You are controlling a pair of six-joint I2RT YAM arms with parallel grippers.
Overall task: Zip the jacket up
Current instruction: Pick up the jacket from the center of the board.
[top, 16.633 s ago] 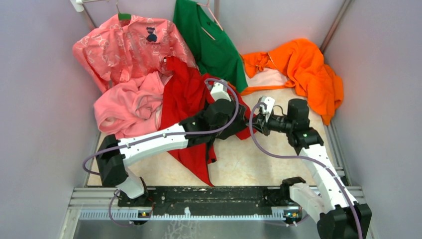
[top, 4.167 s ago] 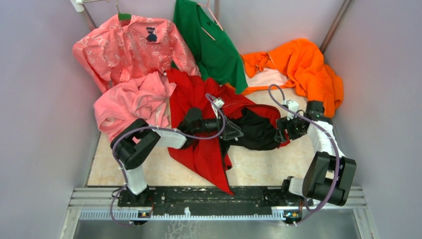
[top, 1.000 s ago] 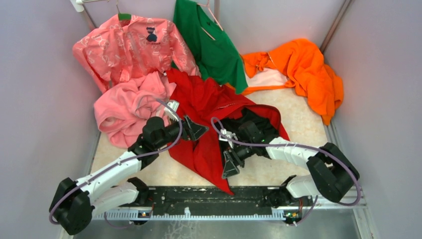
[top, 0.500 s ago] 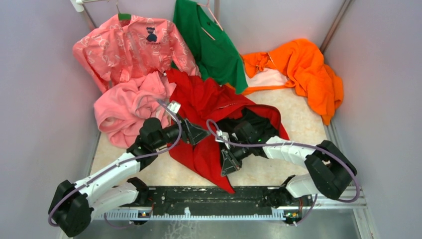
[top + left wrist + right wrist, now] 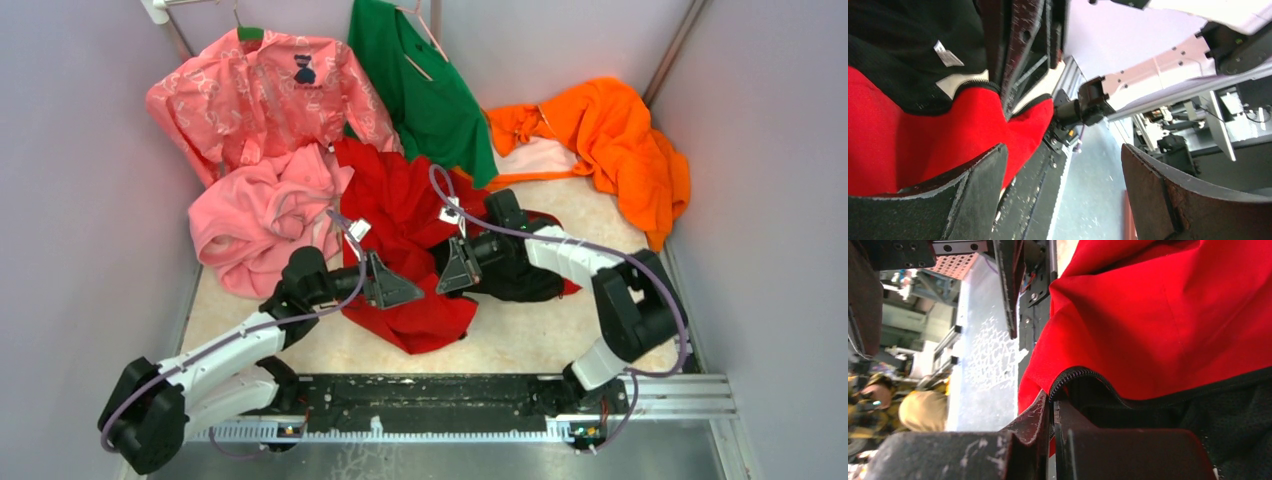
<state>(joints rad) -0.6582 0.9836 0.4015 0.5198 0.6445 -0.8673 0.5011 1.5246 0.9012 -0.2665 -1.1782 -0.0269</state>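
The red jacket (image 5: 395,205) lies crumpled mid-table, its lower part bunched into a heap (image 5: 430,322) and its dark lining (image 5: 520,280) turned out on the right. My right gripper (image 5: 450,272) is shut on the jacket's dark zipper edge. In the right wrist view the zipper teeth (image 5: 1083,374) curve out from between the shut fingers of the gripper (image 5: 1053,405), with red cloth (image 5: 1158,315) behind. My left gripper (image 5: 398,290) stands open just left of the right one, nothing between its fingers (image 5: 973,190). In its view the red cloth (image 5: 908,145) and lining (image 5: 898,50) hang at left.
A pink fleece (image 5: 260,215) lies left of the jacket. A patterned pink shirt (image 5: 260,90) and a green garment (image 5: 420,80) hang at the back. An orange garment (image 5: 610,140) is piled at the back right. Walls close both sides; a black rail (image 5: 420,395) runs along the near edge.
My right gripper has moved back from the near edge with the zipper edge pinched in it, bunching the jacket's lower flap. The left gripper has shifted slightly nearer, still open.
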